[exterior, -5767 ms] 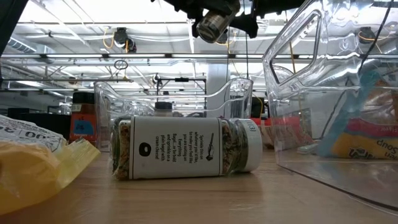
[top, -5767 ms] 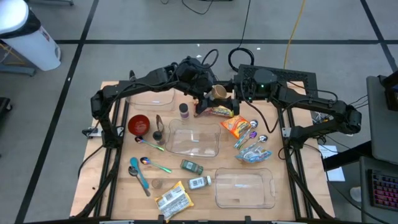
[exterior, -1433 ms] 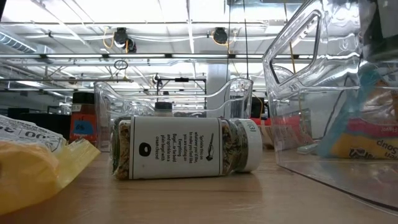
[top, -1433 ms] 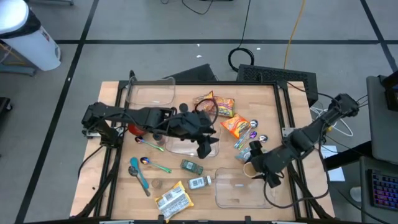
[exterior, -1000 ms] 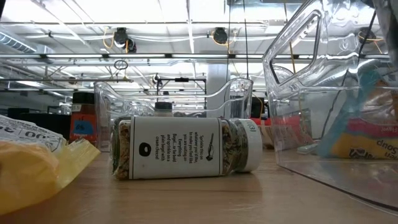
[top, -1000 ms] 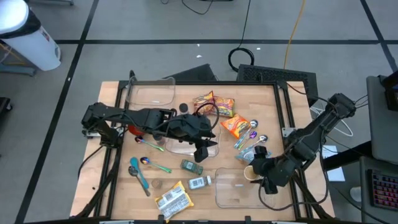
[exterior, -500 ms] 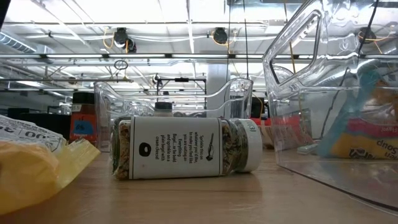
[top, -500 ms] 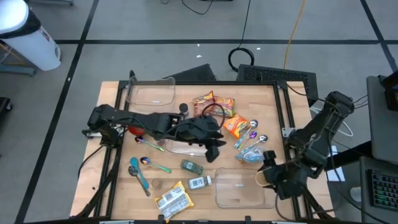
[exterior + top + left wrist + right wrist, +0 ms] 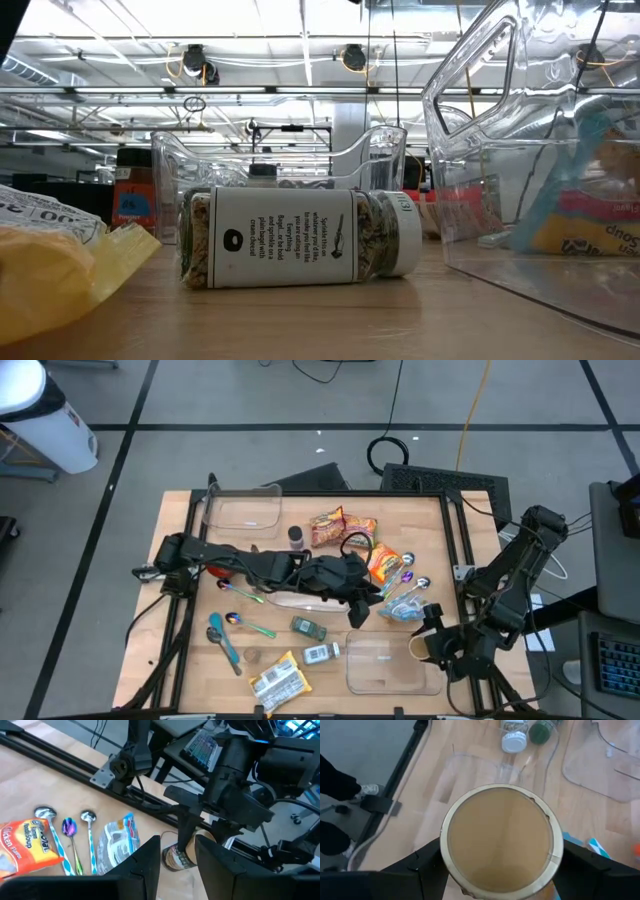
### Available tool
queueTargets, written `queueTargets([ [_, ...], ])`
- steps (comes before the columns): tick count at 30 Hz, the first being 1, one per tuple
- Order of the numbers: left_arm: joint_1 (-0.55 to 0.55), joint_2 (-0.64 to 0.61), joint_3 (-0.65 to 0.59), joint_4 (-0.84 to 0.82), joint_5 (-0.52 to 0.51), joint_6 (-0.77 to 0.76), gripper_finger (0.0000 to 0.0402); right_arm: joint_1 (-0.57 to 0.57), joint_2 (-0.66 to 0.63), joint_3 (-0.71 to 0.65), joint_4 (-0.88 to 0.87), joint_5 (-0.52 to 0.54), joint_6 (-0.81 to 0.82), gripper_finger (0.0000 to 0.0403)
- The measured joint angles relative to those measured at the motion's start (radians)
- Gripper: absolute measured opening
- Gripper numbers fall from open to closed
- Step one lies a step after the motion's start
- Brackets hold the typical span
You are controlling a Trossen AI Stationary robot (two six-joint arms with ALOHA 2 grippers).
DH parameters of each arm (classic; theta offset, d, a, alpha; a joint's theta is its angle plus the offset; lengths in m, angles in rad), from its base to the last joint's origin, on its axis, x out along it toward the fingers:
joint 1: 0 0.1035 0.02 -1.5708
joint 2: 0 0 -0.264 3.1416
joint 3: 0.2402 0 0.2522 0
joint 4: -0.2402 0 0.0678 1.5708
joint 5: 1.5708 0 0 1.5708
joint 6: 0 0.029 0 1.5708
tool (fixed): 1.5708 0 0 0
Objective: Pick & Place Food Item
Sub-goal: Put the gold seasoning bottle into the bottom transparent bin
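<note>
A tan round can (image 9: 501,837) hangs over the right end of the clear tub (image 9: 385,672) near the table's front right. My right gripper (image 9: 425,648) is shut on it; the same can (image 9: 182,854) shows in the left wrist view under the right arm. My left gripper (image 9: 358,612) reaches across the table's middle, above the wood between the centre tub (image 9: 300,600) and a blue-white pouch (image 9: 405,607). Its fingers (image 9: 146,865) stand apart with nothing between them. My right gripper pinches the can's round side wall (image 9: 446,851) between its two fingers, one on each opposite side. The fingers slant down from the table's right. The can is lifted clear, and its flat tan end faces the wrist camera.
Snack bags (image 9: 343,528) and an orange bag (image 9: 383,563) lie at the far middle, with spoons (image 9: 410,570) beside them. Two spice jars (image 9: 308,627) (image 9: 322,653), a yellow packet (image 9: 277,680) and more spoons (image 9: 228,640) lie near the front left. Another clear tub (image 9: 243,510) stands far left.
My left gripper has gone toward the table's near edge and a little down, rolling somewhat. My right gripper has carried the can toward the right and near edges, ending over the right end of the front tub.
</note>
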Motion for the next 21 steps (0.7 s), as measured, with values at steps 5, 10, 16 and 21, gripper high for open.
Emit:
queueTargets([
  [5,0.000,0.000,0.000,-0.001,0.008,-0.001,0.0122,0.000,-0.006,-0.038,0.027,0.029,0.013,0.0269],
  [10,0.000,0.000,0.000,-0.003,0.015,-0.004,0.0122,0.000,-0.030,-0.103,0.077,0.026,0.055,0.0269],
  [16,0.000,0.000,0.000,-0.003,0.015,-0.004,0.0122,0.000,-0.055,-0.147,0.127,0.042,0.069,0.0269],
  [21,0.000,0.000,0.000,-0.003,0.016,0.001,0.0122,0.000,-0.055,-0.171,0.138,0.055,0.069,0.0269],
])
